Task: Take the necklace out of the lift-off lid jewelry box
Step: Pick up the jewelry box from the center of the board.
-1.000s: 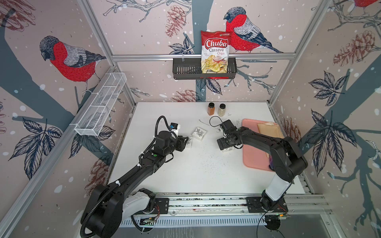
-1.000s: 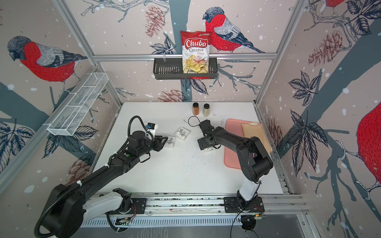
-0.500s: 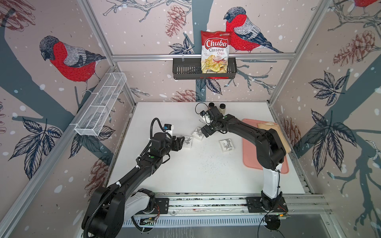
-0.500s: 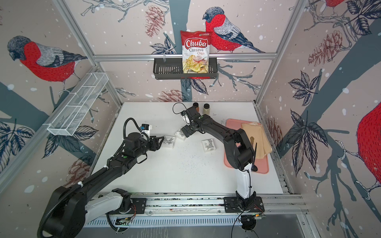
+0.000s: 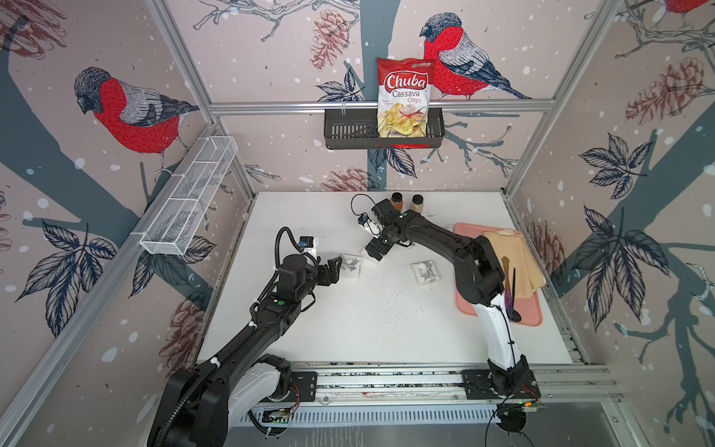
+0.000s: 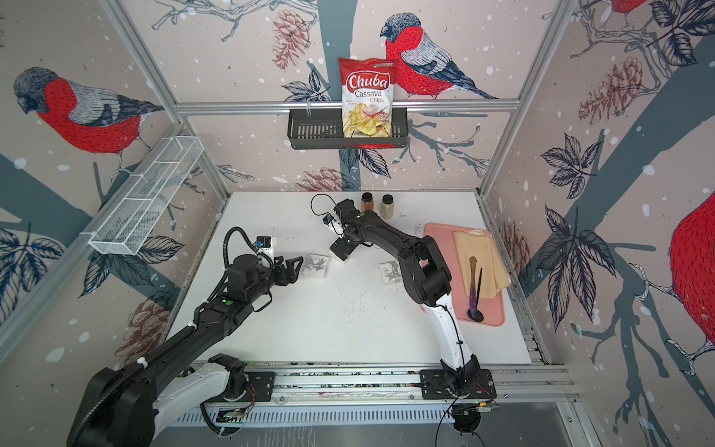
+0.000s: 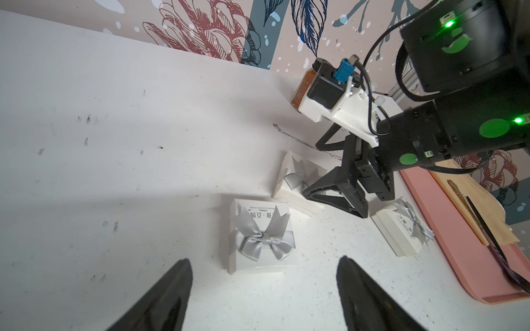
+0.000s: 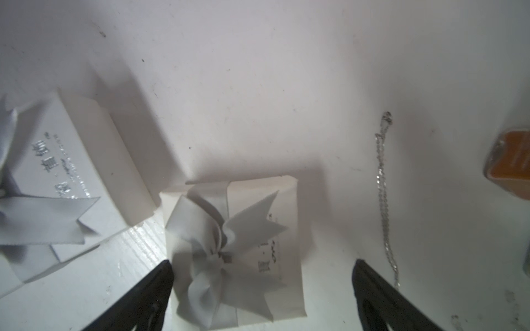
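Three small white jewelry boxes with grey bows stand on the white table. My left gripper [image 5: 336, 267] [image 7: 263, 259] is open, just short of the left box [image 5: 351, 265] [image 7: 262, 235], not touching it. My right gripper [image 5: 373, 253] [image 8: 263, 263] is open and hangs over the middle box [image 8: 235, 246] [image 7: 292, 183], one finger on each side. The third box [image 5: 425, 273] [image 7: 401, 226] sits alone toward the tray. A thin silver necklace [image 8: 383, 186] [image 7: 298, 140] lies stretched on the bare table beside the middle box, outside every box.
Two spice jars [image 5: 396, 201] [image 5: 417, 202] stand at the back behind the right wrist. A pink tray [image 5: 530, 311] with a tan cloth and a dark spoon lies at the right. A chips bag [image 5: 404, 96] sits in a black wall basket; a wire rack [image 5: 189, 201] hangs left.
The right gripper left the box near the tray and swung back-left over the middle box. The left gripper opened wider and drew back slightly.
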You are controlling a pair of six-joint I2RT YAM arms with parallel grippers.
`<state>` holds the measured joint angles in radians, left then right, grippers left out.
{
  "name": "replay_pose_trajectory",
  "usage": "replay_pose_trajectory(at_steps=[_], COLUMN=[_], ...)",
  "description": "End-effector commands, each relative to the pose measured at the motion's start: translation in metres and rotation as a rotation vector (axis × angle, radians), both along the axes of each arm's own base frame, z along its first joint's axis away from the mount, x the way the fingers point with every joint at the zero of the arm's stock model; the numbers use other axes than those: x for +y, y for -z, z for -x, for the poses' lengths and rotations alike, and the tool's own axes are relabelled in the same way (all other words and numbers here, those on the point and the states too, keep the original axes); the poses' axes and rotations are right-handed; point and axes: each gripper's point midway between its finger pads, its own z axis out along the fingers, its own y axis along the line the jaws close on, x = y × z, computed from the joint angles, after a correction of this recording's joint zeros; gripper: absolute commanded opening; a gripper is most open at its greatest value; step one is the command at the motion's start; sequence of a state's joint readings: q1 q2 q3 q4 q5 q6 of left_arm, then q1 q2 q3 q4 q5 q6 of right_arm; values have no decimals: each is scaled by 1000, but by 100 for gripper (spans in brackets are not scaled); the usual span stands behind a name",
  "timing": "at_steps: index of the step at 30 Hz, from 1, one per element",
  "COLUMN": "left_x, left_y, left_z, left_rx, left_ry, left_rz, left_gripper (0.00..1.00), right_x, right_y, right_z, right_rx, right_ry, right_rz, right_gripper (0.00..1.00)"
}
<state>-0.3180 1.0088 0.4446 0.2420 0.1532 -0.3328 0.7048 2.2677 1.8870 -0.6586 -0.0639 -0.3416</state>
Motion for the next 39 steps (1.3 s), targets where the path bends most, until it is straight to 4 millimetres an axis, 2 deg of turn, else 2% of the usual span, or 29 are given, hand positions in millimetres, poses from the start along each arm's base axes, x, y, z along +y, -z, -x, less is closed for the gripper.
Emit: replay_pose_trajectory(at_steps=[1,9,24,29,34,37,39], left_x=[2,1,0,-5,-25,-37,-48], left_y=[-4,-4,-1,4,4,-3,-12], left_z=[-3,-3,-4,-5,-3,-1,3], left_rx=[-26,-24,-18,-4,12,-1,-26], left_ry=[-12,-5,-1,23,133,199,268], left_rz=[-2,-4,-11,-5,39,74,108], left_gripper=[83,83,83,83,83,83,83], right_x=[0,2,2,1,-3,-5,-6], right_y=[7,18,17,3,-17,-39,-61], right_z=[6,11,7,9,16,24,32], right_rx=[23,58,122,135,164,193,211], right_ry=[-26,-34,20,32,32,15,-13], right_rz=[26,31,-9,-64,-152,-263,-364], right_gripper=[95,92,79,75,72,72,72])
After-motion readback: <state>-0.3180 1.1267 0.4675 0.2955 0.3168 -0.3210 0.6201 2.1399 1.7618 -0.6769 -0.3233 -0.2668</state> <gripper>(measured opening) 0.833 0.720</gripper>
